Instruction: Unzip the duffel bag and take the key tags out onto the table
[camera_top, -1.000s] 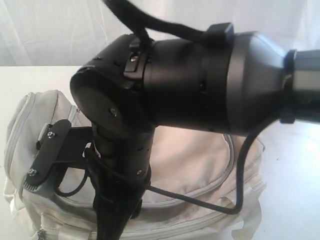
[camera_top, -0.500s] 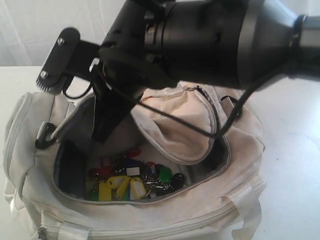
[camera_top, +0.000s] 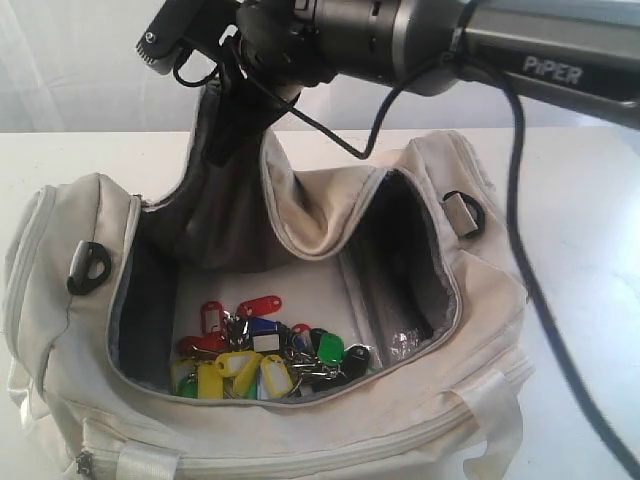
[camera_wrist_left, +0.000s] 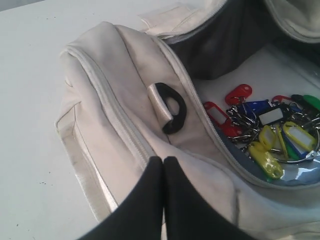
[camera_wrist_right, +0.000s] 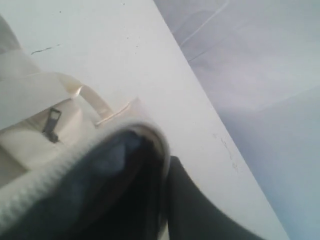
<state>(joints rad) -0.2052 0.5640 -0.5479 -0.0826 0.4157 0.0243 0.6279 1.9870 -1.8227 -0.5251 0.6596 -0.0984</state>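
We see table (camera_top: 580, 200) spread white beneath both claws. Duffel bag (camera_top: 300, 440) sits on it, zip open. Right claw (camera_top: 215, 150) pinches bag's raised flap edge, bag body hanging below it. Left claw (camera_wrist_left: 163, 165) closed, tips pressed together, nothing between, above bag's end panel. Key tags (camera_top: 265, 355) lie inside on bag floor, below right claw, below and beside left claw. Black D-ring (camera_wrist_left: 172, 107) just beyond left claw's tips.

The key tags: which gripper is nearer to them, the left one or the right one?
Left, probably. The left gripper is shut high at the end of the duffel bag, just outside the opening with the key tags. The right gripper holds the flap up, high above them.
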